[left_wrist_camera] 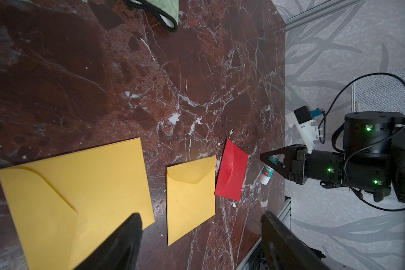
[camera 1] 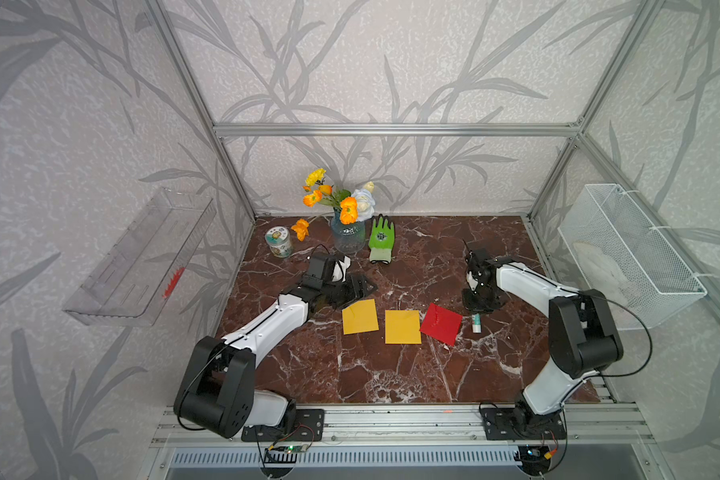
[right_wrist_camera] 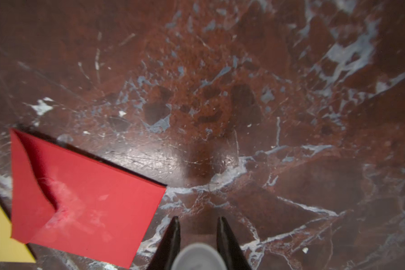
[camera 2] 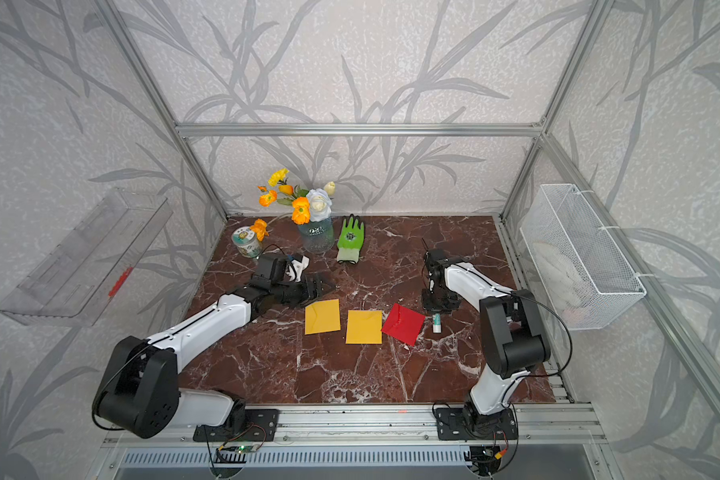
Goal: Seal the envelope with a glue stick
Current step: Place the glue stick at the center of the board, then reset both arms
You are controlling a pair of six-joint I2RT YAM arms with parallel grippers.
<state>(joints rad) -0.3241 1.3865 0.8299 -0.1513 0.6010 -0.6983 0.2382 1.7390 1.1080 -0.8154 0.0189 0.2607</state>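
Your brown marble worktop fills the floor of the cell, and both arms reach in from the near rail. At the back stands a vase of flowers, with a green glove lying just beside it. Three envelopes lie flat in a row, flap side up: the left yellow envelope, the middle yellow envelope and the red envelope, which is turned at an angle. Your left claw hangs by the far edge of the left yellow envelope, fingers spread wide with nothing between them. Your right claw points down near the red envelope's right corner and is clamped on the glue stick. In the right wrist view, the stick's white round end sits pinched between the two fingers. The stick is just beside the red envelope, not touching it
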